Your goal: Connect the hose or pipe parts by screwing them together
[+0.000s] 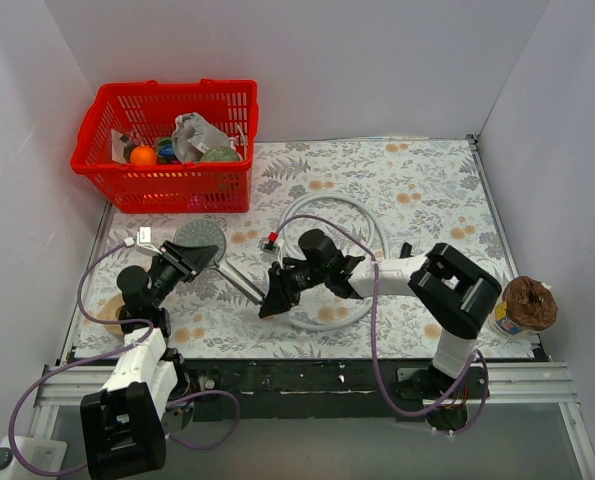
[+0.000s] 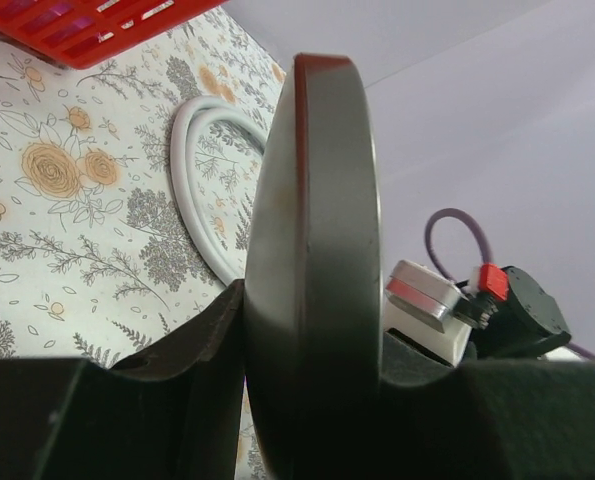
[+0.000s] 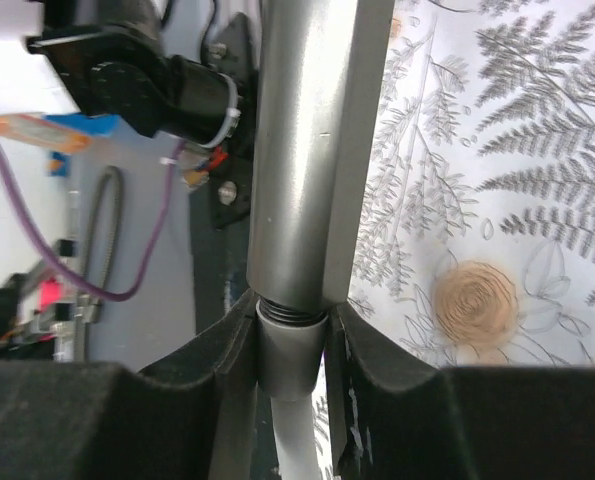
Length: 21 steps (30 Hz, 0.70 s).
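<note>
The grey shower head (image 1: 199,240) is held at its round face by my left gripper (image 1: 190,260), which is shut on it. In the left wrist view the face (image 2: 312,220) stands edge-on between the jaws of the left gripper (image 2: 312,385). Its metallic handle (image 1: 240,282) runs toward my right gripper (image 1: 274,300). That right gripper (image 3: 289,365) is shut on the hose end nut (image 3: 289,360), which meets the handle (image 3: 297,150) end to end. A few thread turns (image 3: 289,315) show between them. The whitish hose (image 1: 369,225) coils on the mat behind.
A red basket (image 1: 167,185) with several small items stands at the back left. A brown-topped cup (image 1: 527,305) sits off the table's right edge. White walls close in on the left, back and right. Purple cables (image 1: 377,340) hang from both arms.
</note>
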Each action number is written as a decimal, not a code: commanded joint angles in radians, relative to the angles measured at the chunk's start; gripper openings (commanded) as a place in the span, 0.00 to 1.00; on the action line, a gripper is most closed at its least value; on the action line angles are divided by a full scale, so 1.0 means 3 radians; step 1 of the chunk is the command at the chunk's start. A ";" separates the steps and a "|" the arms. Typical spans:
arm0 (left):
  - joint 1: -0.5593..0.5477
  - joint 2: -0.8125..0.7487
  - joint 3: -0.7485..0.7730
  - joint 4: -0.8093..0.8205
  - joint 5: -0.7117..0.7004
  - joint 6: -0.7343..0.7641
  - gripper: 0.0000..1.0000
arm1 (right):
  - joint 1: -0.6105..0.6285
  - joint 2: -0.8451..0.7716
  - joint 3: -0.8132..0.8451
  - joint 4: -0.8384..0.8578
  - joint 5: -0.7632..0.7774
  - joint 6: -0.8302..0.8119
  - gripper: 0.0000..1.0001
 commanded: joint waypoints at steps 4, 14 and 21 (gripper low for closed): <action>-0.0046 -0.0052 0.0018 0.0022 0.0281 0.0018 0.00 | -0.0214 0.0569 -0.0160 0.2988 -0.0975 0.1652 0.01; -0.0046 -0.0068 0.0018 0.0028 0.0281 0.0018 0.00 | -0.0316 0.0892 -0.0053 0.3514 -0.1155 0.2278 0.29; -0.0046 -0.0093 0.0018 0.0022 0.0266 0.0018 0.00 | -0.0347 0.0248 0.0299 -0.0053 -0.0243 -0.0119 0.71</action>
